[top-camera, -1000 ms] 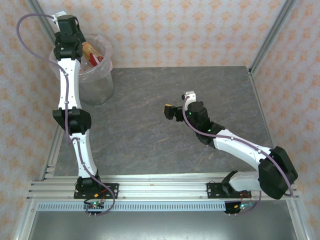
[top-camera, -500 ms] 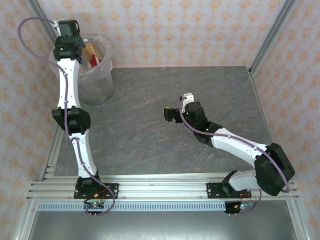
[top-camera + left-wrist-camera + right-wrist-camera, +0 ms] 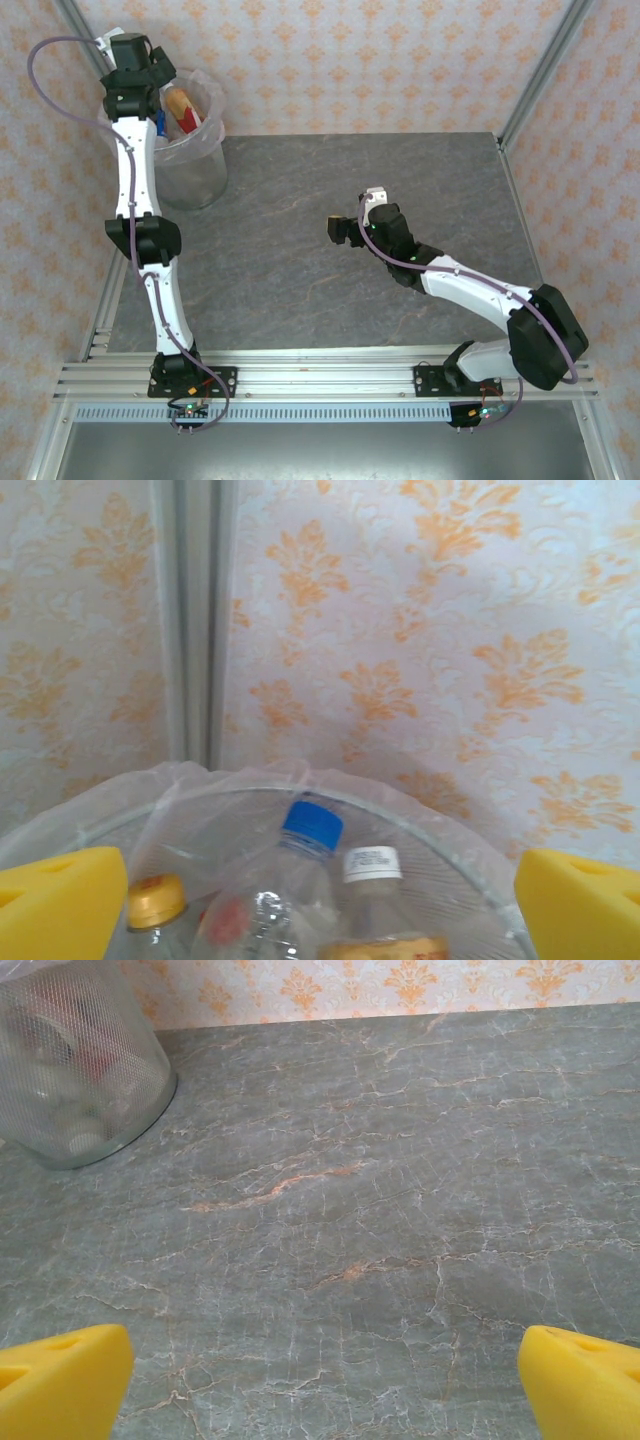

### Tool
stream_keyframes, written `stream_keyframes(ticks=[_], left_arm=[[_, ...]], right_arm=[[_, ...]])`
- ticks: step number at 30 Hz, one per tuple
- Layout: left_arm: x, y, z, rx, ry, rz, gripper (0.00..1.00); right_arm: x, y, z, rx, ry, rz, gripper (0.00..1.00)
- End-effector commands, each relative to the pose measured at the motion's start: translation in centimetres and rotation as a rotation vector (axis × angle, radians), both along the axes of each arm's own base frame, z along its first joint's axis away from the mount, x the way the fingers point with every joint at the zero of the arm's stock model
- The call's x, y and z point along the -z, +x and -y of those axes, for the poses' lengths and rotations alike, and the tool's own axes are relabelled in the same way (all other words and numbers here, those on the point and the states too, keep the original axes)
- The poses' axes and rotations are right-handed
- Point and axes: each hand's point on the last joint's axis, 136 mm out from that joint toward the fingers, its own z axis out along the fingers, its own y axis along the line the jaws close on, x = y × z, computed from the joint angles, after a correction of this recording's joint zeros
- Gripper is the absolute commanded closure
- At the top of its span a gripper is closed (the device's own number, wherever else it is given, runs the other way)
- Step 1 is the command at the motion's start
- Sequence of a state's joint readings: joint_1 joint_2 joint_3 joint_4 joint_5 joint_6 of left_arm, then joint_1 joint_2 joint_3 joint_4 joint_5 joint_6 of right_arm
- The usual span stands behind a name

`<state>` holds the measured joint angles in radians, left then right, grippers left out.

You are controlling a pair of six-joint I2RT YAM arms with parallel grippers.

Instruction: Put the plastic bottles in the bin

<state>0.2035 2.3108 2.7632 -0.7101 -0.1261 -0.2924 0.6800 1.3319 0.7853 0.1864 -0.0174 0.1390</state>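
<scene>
The grey marbled tabletop (image 3: 420, 190) is left as open stone from its centre out to the twelve and three o'clock edges. The round see-through bag-lined bin (image 3: 195, 175) is set at the ten o'clock corner, near the wall. The left gripper (image 3: 322, 905) is spread wide and empty above the bin's rim. The right gripper (image 3: 320, 1385) is spread equally wide over mid-table. The clear plastic bottles (image 3: 290, 910), capped blue, white and yellow, are seen inside the bin.
</scene>
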Motion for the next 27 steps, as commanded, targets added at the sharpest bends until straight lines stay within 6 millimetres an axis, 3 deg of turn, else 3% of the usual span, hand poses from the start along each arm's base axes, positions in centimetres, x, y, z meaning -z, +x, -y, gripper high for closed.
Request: stream_keyframes(ticks=[1,8,17,21,27], left_arm=[[-7.1,-2.6,2.0,0.076,-0.024,0.154,0.00],[-7.4,-4.9,3.7,0.127,-0.084,0.110,0.00],[-9.1,-9.4,8.5,0.255,-0.039,0.144,0.00],[-7.9,-11.9,11.3,0.326,0.005,0.144,0.00],[-4.6,-16.7,13.2,0.329,-0.008,0.161,0.00]], right_arm=[[-0.8,0.7,0.3,0.038,0.013,0.010,0.01],[-1.2,1.1,0.9,0.076,0.012,0.029,0.01],[-2.2,1.6,3.8,0.216,-0.005,0.082,0.01],[-2.7,1.9,5.4,0.274,0.001,0.097,0.01],[-3.7,2.4,7.6,0.329,0.059,0.119,0.01]])
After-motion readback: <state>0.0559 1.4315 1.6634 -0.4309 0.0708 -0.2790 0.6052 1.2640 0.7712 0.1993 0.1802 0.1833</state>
